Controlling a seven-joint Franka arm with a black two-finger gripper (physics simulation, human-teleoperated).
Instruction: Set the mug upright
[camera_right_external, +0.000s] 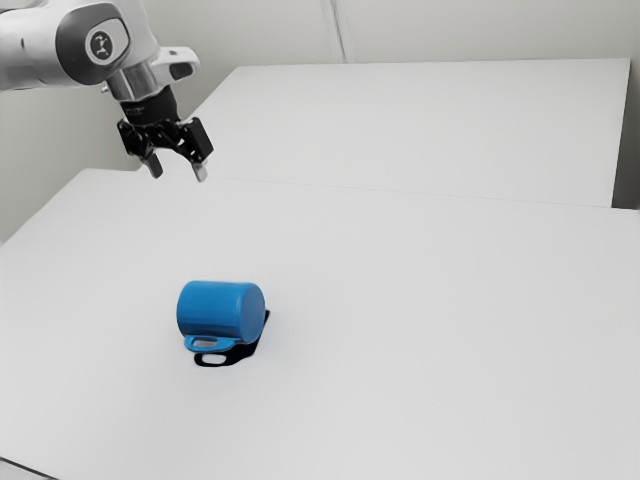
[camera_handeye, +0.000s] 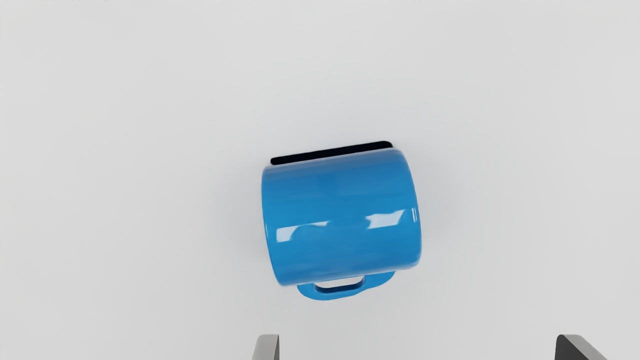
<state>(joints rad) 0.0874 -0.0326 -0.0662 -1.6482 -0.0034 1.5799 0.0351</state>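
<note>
One blue mug (camera_right_external: 220, 310) lies on its side in the exterior view, its handle (camera_right_external: 211, 343) low along the body and its closed base toward that view's right. We'd guess it is stiff, fairly light and perhaps breakable, so we'd take hold across the round body, clear of the handle, and turn it gently onto its base. Beneath it the table (camera_right_external: 420, 340) is smooth, white and level, with a pale wall (camera_right_external: 480, 30) at the back of the room; the gripper (camera_right_external: 178, 172) hangs well above, holding nothing. In the wrist view we see its fingers wide apart, the mug lying beyond their tips on the plain white top; the shine along its glaze suggests to us a slippery, rolling thing wanting an even squeeze.
</note>
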